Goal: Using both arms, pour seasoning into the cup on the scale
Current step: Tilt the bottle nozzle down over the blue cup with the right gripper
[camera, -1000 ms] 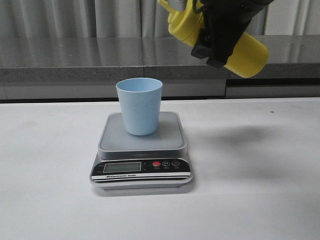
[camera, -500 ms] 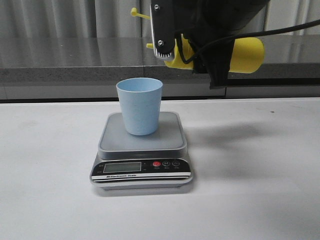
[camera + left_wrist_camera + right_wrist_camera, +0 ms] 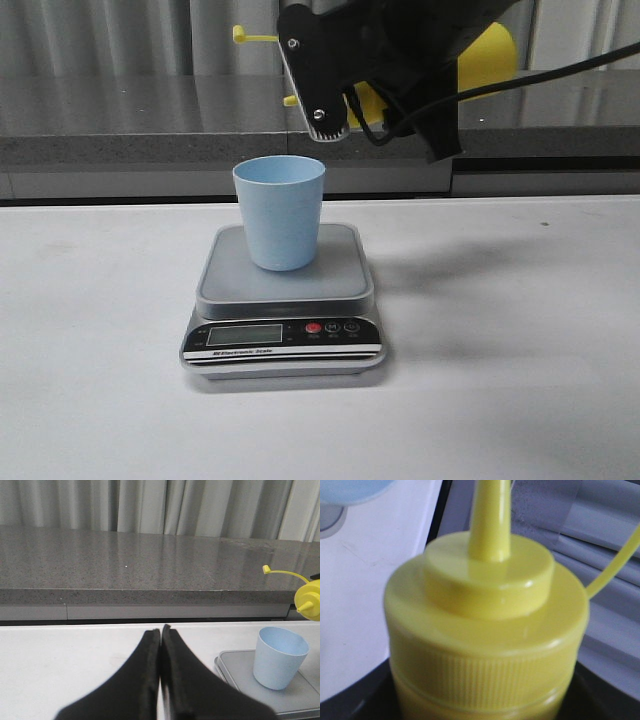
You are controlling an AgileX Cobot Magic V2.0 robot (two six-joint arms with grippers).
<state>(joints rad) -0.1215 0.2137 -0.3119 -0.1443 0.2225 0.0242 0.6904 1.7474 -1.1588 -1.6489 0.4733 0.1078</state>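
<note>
The pale blue cup (image 3: 280, 212) stands upright on the platform of the silver-grey scale (image 3: 340, 278). High above it, my right gripper (image 3: 395, 75) is shut on the yellow seasoning bottle (image 3: 487, 55), which lies about level. Its nozzle (image 3: 291, 100) points left over the cup's mouth, apart from the rim, and the tethered cap (image 3: 239, 35) sticks out on its strap. The right wrist view is filled by the bottle's ribbed collar and cone (image 3: 487, 630), with the cup's rim (image 3: 350, 489) beyond. My left gripper (image 3: 161, 628) is shut and empty, left of the cup (image 3: 279, 658) and scale (image 3: 240, 664).
The scale sits on a white table (image 3: 520, 380). Behind it runs a grey stone ledge (image 3: 120, 120) with pale curtains (image 3: 100, 35) above. The scale's black front panel (image 3: 282, 335) faces the table's near edge.
The right arm has swung the bottle from tilted nozzle-up to about level. Nozzle and cap have moved left over the cup. Cup and scale have not moved.
</note>
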